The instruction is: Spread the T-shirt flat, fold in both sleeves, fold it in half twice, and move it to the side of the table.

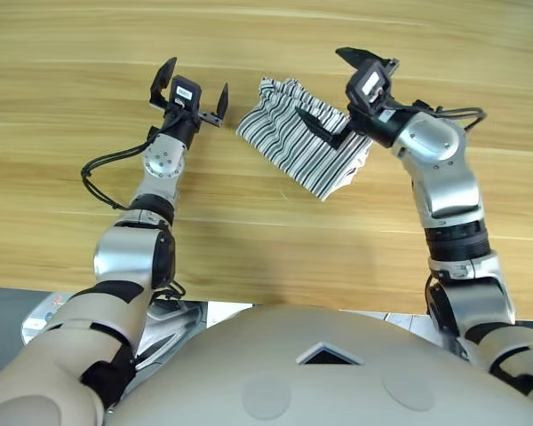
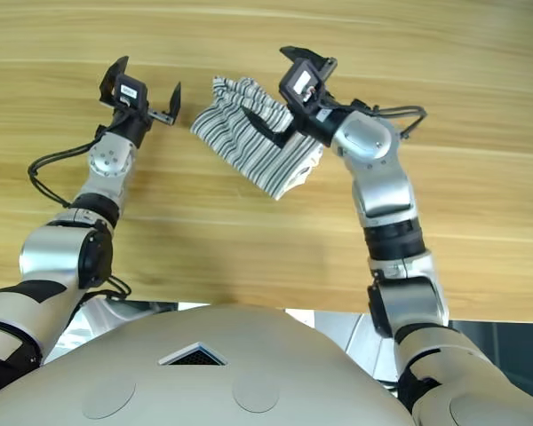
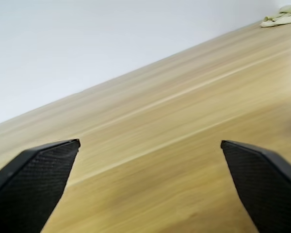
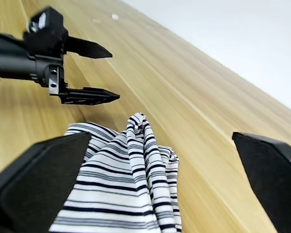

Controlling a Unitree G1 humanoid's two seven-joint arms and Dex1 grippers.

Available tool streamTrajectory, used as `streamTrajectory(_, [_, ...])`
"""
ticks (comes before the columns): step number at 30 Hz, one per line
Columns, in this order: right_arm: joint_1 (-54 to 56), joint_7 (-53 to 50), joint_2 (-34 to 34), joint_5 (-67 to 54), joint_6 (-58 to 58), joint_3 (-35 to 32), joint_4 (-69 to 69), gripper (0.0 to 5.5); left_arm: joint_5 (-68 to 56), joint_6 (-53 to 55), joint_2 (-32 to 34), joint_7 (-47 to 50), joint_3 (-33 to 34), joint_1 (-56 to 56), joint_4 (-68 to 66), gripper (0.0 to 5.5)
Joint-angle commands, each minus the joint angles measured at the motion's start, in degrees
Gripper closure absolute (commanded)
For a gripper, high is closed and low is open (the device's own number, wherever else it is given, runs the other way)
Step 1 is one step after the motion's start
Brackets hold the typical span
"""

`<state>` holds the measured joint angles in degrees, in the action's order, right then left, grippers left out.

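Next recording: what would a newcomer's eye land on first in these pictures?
A striped T-shirt, folded into a small bundle, lies on the wooden table between the two arms. The right gripper hangs open over the shirt's right part. The left gripper is open too, just left of the shirt and apart from it.
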<state>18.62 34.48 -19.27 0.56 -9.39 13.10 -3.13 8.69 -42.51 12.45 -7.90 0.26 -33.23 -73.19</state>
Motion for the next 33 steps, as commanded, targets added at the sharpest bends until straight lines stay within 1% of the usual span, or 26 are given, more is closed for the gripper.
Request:
streamTrajectory(1, [4.3,-1.8,1.8,3.0,1.6,2.1,-5.9,0.13,2.7,-0.2,-2.2,1.4,-2.6,1.0,-0.2,0.1])
streamTrajectory(9, [7.8,-5.7,3.6,7.5,4.8,3.5,-17.3,0.13,3.8,-0.5,-2.9,2.1,-3.6,1.1,0.0,0.1])
streamTrajectory(18, [9.1,-7.3,3.8,8.3,8.1,2.1,-26.0,0.13,3.4,-0.4,-3.6,1.8,-3.5,1.0,-0.1,0.1])
streamTrajectory(22, [9.5,-7.5,4.5,6.6,7.9,0.2,-27.0,0.13,3.1,-0.4,-3.7,1.7,-3.3,1.1,-0.1,0.1])
streamTrajectory(24, [9.6,-6.8,5.3,4.2,7.2,-2.0,-26.5,0.13,3.0,-0.5,-3.7,1.7,-3.2,1.1,-0.1,0.1])
streamTrajectory(27, [9.4,-4.7,5.9,-1.0,5.0,-5.9,-24.2,0.13,3.0,-0.5,-3.7,1.7,-3.1,1.2,-0.1,0.1])
streamTrajectory(30, [7.9,-1.6,6.1,-6.7,1.2,-8.4,-18.3,0.13,3.0,-0.5,-3.7,1.5,-3.0,1.2,-0.1,0.1])
streamTrajectory(33, [8.5,-2.9,5.5,-7.7,-0.5,-10.3,-18.4,0.13,3.0,-0.5,-3.6,1.6,-3.0,1.2,-0.1,0.1])
